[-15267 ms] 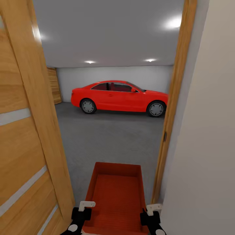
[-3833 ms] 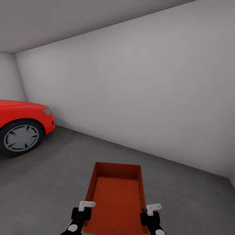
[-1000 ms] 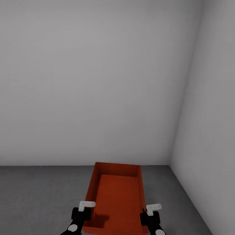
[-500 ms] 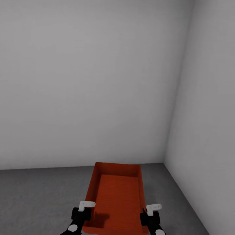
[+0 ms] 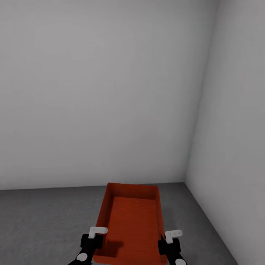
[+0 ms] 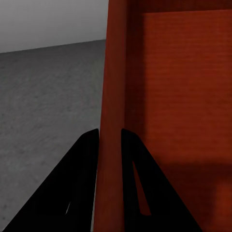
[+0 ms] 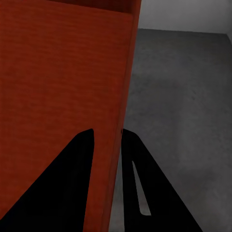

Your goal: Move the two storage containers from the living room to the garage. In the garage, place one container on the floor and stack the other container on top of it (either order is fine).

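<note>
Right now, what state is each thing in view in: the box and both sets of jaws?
box: open-topped, empty, upright, held off the floor
left gripper: jaws shut on the box's side wall
right gripper: jaws shut on the opposite side wall

Both claws (image 5: 92, 235) (image 5: 170, 237) clamped, on opposite sides of the box.

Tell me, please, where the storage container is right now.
In the head view the storage container sits low at centre, held between the left gripper and the right gripper, above the grey floor near a wall corner.
</note>
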Controlling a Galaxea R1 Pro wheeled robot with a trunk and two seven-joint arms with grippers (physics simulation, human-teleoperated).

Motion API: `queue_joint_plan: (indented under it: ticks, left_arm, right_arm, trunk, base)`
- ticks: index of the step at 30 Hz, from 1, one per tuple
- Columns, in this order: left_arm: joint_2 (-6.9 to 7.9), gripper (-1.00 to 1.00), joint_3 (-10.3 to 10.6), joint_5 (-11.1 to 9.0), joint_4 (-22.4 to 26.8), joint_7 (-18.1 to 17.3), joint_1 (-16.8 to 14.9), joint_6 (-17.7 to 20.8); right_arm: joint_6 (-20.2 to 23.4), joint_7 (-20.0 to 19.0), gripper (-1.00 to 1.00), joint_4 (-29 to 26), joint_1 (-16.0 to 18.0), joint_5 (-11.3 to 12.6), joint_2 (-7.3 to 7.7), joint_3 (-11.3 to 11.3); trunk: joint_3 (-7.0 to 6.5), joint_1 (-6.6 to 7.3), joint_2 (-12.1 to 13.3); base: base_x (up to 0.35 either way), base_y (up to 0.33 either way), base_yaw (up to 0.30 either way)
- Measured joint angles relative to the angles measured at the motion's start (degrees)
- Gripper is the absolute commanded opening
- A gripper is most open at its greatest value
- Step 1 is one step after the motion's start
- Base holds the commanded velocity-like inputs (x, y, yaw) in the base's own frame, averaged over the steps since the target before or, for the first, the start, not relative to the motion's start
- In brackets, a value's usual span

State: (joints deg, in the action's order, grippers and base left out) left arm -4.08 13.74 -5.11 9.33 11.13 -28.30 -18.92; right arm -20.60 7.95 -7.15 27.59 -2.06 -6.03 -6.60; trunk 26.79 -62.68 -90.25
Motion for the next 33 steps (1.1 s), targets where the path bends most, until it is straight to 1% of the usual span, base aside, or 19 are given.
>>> queue_joint_plan:
  ticks: [33]
  left_arm:
    - [-0.03, -1.00, 0.0, -0.1, -0.1, 0.0, 0.0, 0.0]
  right_arm:
    - [0.0, 0.0, -1.00, 0.0, 0.0, -0.1, 0.02, 0.0]
  trunk:
    - [5.93, -7.25, -13.2]
  base:
    - [0.000, 0.000, 0.000]
